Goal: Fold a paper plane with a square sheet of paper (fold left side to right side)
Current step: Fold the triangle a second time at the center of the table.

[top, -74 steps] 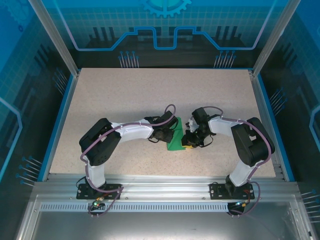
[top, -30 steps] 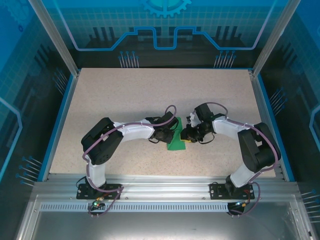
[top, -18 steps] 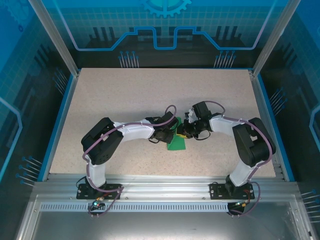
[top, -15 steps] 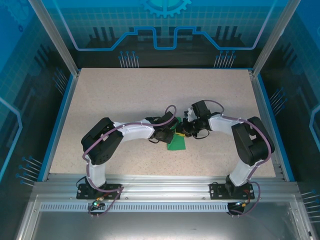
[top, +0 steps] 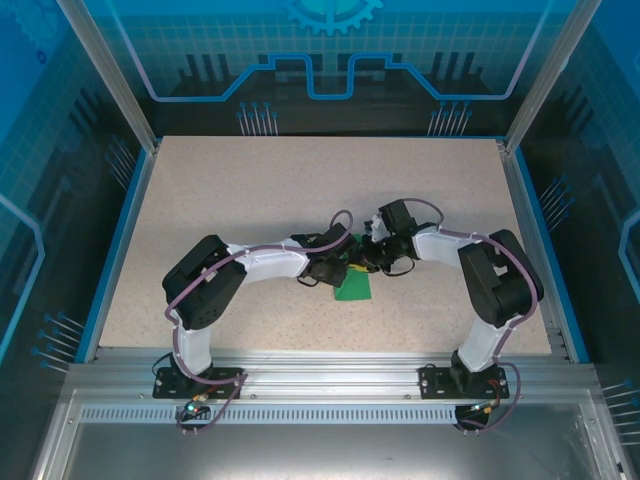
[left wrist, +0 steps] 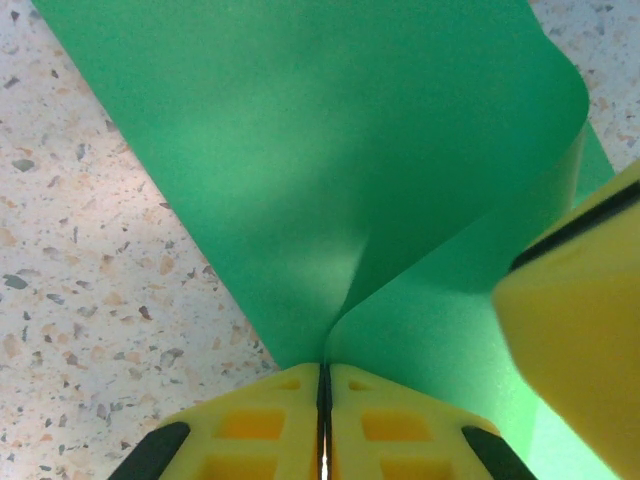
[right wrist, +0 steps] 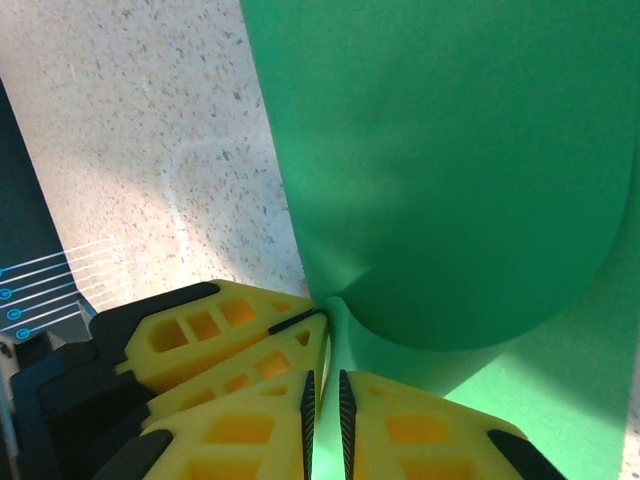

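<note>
Left gripper (left wrist: 324,385) clamped on the square sheet of paper (left wrist: 330,150); right gripper (right wrist: 322,388) is empty beside it, jaws narrow. Curled sheet extends toward 12 o'clock from both.

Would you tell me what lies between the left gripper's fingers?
The green sheet of paper, pinched between the yellow fingers; the left wrist view shows it.

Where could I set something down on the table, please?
The far half of the table, between arms and back rail, is bare; so is the near strip between the arm bases. Crowded centre: left end effector pinches the green paper, right end effector is beside it.
</note>
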You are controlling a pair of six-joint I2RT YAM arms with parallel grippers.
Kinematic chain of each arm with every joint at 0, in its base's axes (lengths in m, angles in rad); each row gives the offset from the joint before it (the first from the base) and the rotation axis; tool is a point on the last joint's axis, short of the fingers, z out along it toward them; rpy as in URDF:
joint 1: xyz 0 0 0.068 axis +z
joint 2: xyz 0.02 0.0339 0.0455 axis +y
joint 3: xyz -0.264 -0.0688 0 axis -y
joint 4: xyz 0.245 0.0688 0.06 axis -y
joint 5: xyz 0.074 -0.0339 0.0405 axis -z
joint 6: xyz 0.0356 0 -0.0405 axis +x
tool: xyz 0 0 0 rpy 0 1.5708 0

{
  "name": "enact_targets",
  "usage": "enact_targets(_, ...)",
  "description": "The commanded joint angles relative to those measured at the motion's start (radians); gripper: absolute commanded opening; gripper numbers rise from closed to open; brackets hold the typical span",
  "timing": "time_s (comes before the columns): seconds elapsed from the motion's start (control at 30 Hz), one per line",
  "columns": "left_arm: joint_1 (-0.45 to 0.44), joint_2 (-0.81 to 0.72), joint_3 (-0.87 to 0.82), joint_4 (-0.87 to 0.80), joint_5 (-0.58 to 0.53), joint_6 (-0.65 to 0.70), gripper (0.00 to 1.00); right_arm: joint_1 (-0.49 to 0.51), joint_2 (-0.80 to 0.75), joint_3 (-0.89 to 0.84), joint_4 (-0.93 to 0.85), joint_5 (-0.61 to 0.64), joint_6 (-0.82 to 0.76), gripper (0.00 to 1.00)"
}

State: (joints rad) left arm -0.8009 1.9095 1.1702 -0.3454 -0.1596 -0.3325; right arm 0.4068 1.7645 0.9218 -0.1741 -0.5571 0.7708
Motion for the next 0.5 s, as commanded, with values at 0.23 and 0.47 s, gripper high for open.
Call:
enact_targets(0.23, 0.008, 0.013, 0.014, 0.002, 0.010, 0.022, 0.11, 0.013, 0.043, 0.038, -0.125, 0.086, -0.050, 0.17)
enact_targets(0.47, 0.007, 0.013, 0.017, -0.001, 0.008, 0.022, 0.11, 0.013, 0.058, 0.033, -0.150, 0.120, -0.074, 0.17)
